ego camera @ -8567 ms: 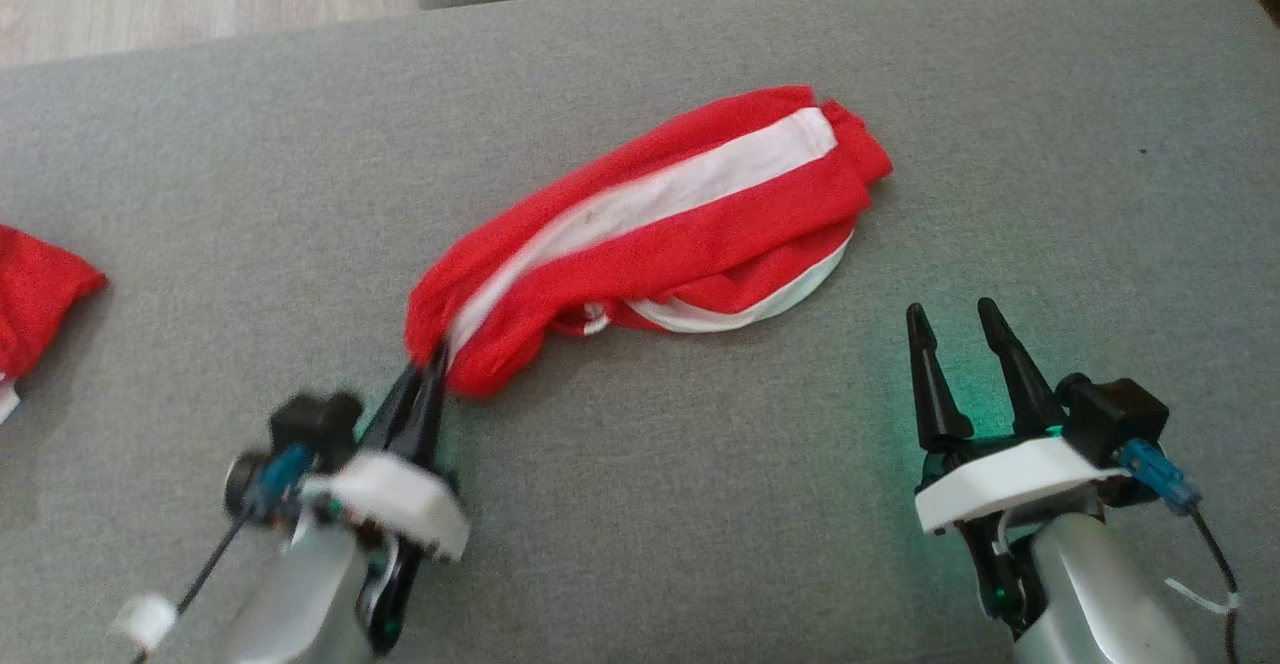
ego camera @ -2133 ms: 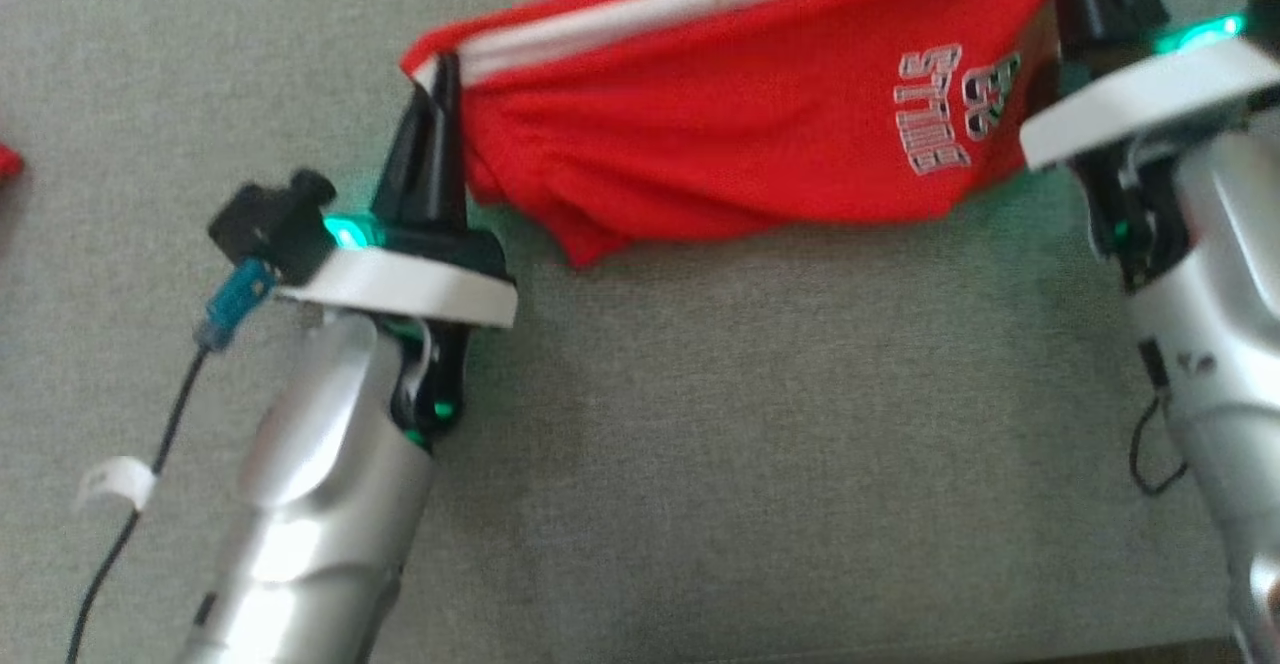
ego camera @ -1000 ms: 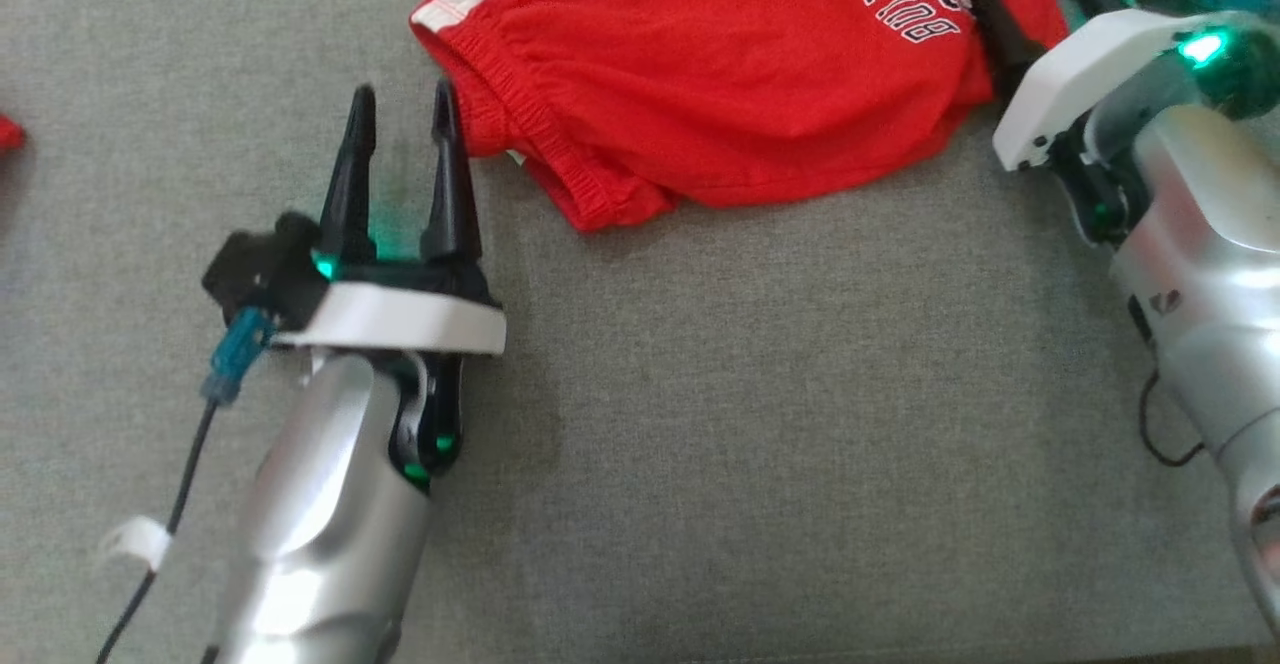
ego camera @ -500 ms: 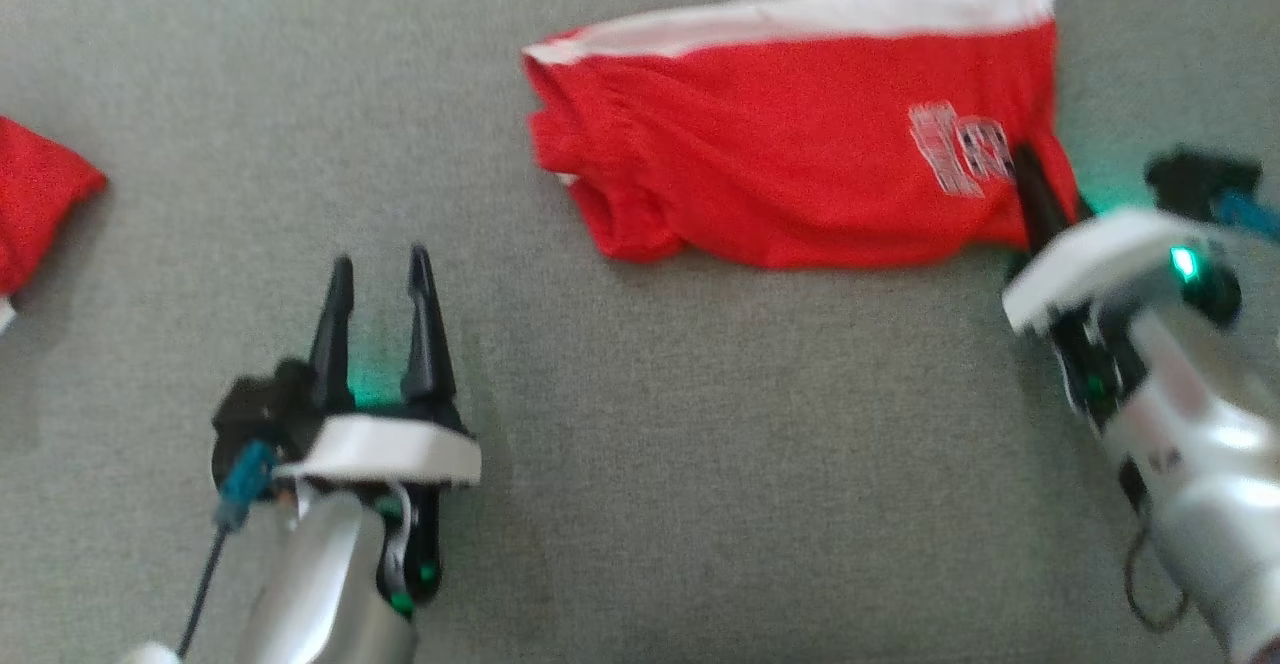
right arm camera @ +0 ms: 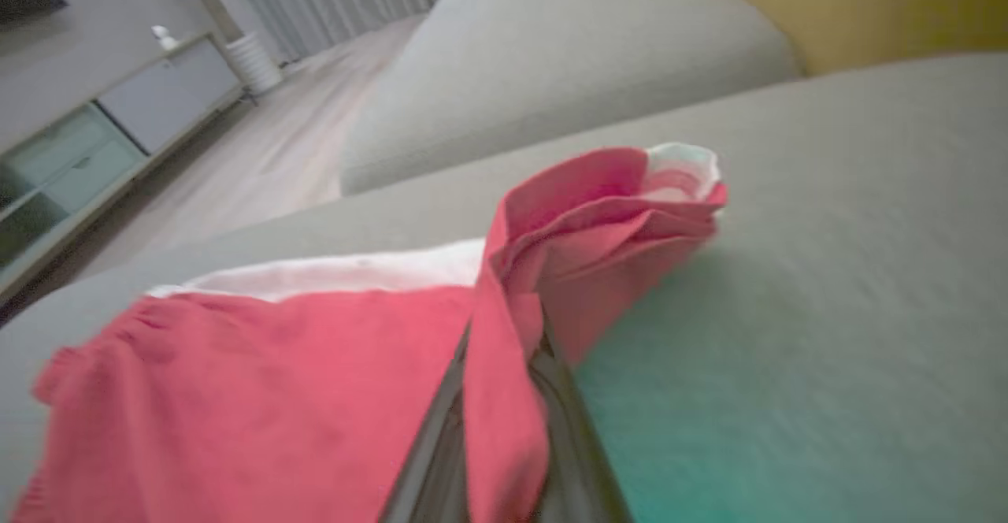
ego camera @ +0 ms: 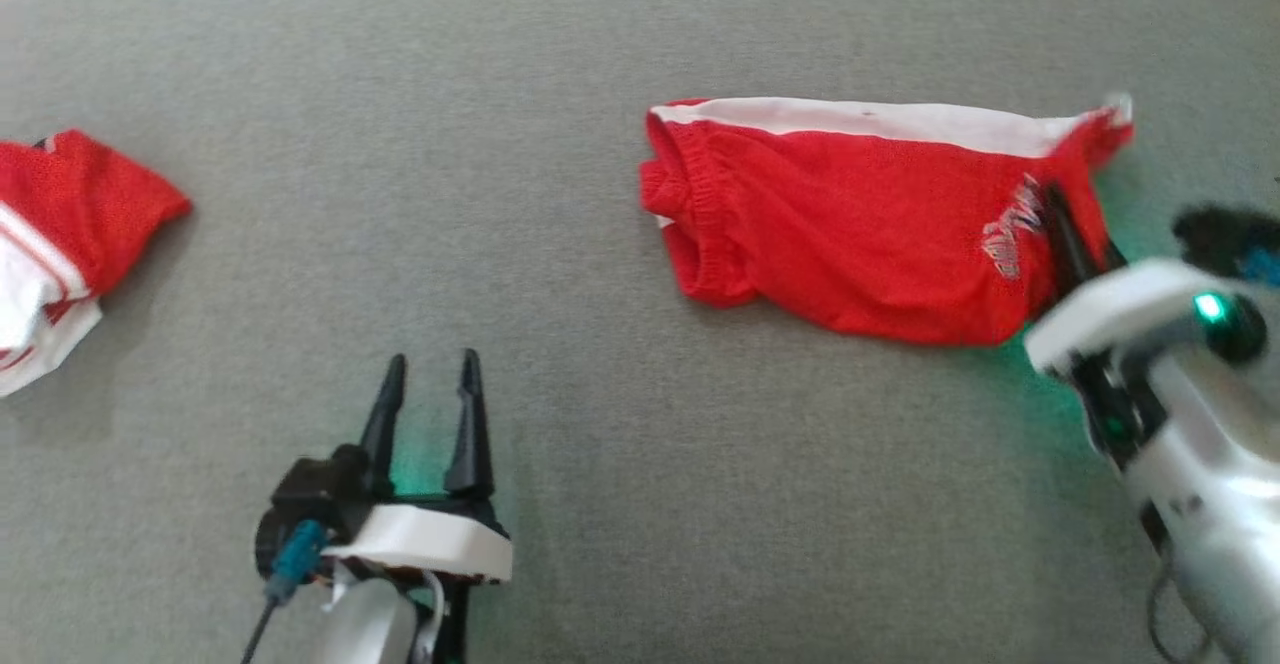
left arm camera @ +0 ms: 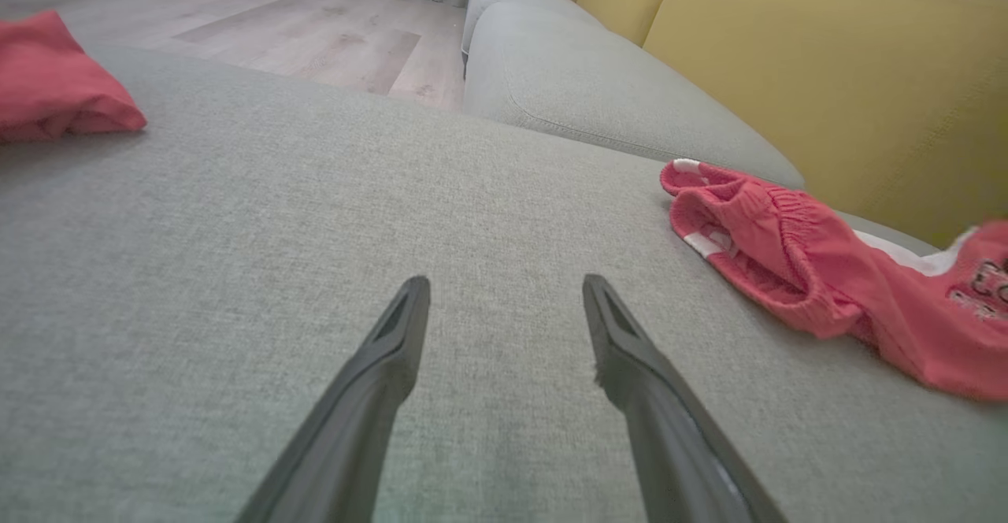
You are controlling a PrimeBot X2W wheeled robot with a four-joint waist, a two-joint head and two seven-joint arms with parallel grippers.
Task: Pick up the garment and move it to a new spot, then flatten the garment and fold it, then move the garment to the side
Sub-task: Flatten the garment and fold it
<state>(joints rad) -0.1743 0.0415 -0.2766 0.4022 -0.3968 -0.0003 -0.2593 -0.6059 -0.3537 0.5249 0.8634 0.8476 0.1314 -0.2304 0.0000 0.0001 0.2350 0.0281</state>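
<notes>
Red shorts (ego camera: 850, 234) in upper right of head frame, lying on grey seat (ego camera: 600, 504). White band along far edge, elastic waist end toward frame centre, print end at far right. Waist end rumpled in a soft roll; rest fairly smooth.

Right pincer (ego camera: 1052, 206) at right edge of frame, clamped tight on the print-end hem. In its wrist view (blurred), a fold of red cloth pinched between the two dark fingers, with a curl of hem raised just beyond the tips. Probably gripped at that end to fold it over toward the waist end. Folding step, by the look of it; shorts already doubled lengthwise.

Left pincer (ego camera: 433, 357) at lower left of centre, spread wide, holding nothing, tips low over bare seat and well apart from the shorts. Likely kept clear so as not to snag the waist end. Print end probably to be laid over that bunched end next.

Second red-and-white garment (ego camera: 70, 214) at far left edge, crumpled, well apart from the shorts. Presumably set aside, no part of the current fold.

Containers: low cabinet (right arm camera: 118, 137) at upper left of right wrist view, contents impossible to tell. Waist opening of the shorts gaping slightly in left wrist view, nothing seen inside.
</notes>
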